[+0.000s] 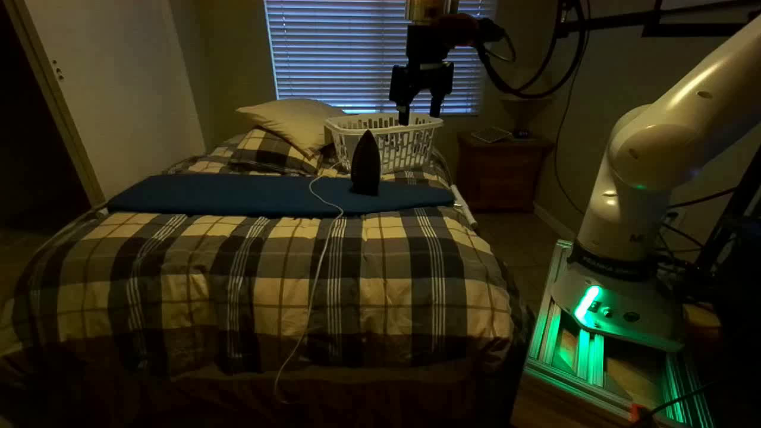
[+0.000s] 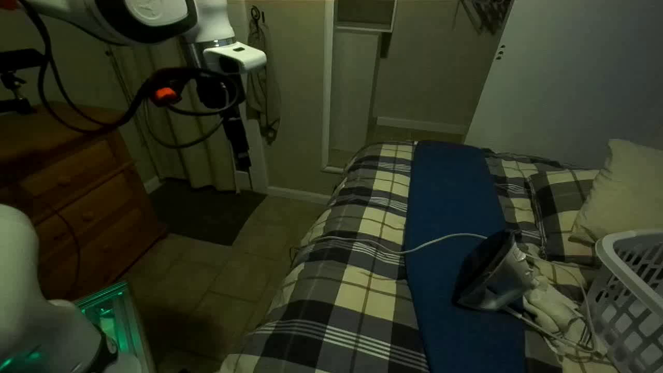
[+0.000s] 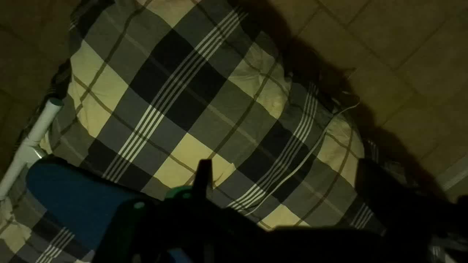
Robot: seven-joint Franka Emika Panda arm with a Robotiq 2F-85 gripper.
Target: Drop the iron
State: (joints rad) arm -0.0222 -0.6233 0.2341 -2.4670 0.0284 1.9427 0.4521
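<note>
The iron (image 1: 365, 163) stands upright on its heel on the blue ironing board (image 1: 238, 195), its pointed nose up. It also shows on the board in an exterior view (image 2: 494, 274), with a dark flat face and a pale grey body. Its light cord (image 1: 315, 273) runs over the bedspread and off the bed; it also shows in the wrist view (image 3: 310, 149), where the iron itself is out of view. My gripper (image 1: 421, 113) is open, empty and pointing down, high above the bed's level and apart from the iron. Its two dark fingers (image 3: 285, 164) are spread wide.
A white basket (image 1: 410, 148) stands on the bed behind the iron. A pale pillow (image 1: 294, 119) lies beyond the board. A plaid bedspread (image 1: 285, 285) covers the bed. A nightstand (image 1: 502, 172) is by the window; a wooden dresser (image 2: 88, 197) is near the arm.
</note>
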